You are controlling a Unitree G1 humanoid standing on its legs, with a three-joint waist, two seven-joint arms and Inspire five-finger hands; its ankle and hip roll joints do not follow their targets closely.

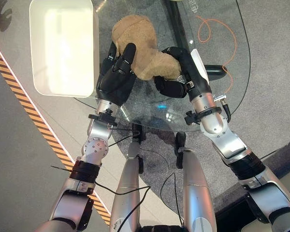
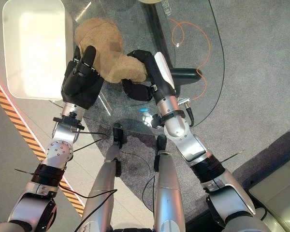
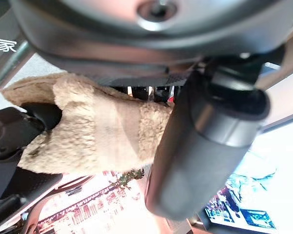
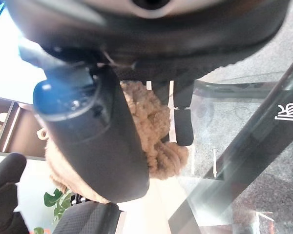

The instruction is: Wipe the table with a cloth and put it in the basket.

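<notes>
A tan fluffy cloth is held bunched above the round glass table. My left hand is at the cloth's left end. Its thumb lies along the near side and its fingers are still spread. My right hand grips the right end of the cloth, with its fingers curled under and its black thumb on the near side. The white basket stands to the left of the table, its corner by my left hand.
An orange cable loops on the grey floor under the glass. A black table leg runs beneath the top. Orange-and-black striped tape crosses the floor on the left, below the basket.
</notes>
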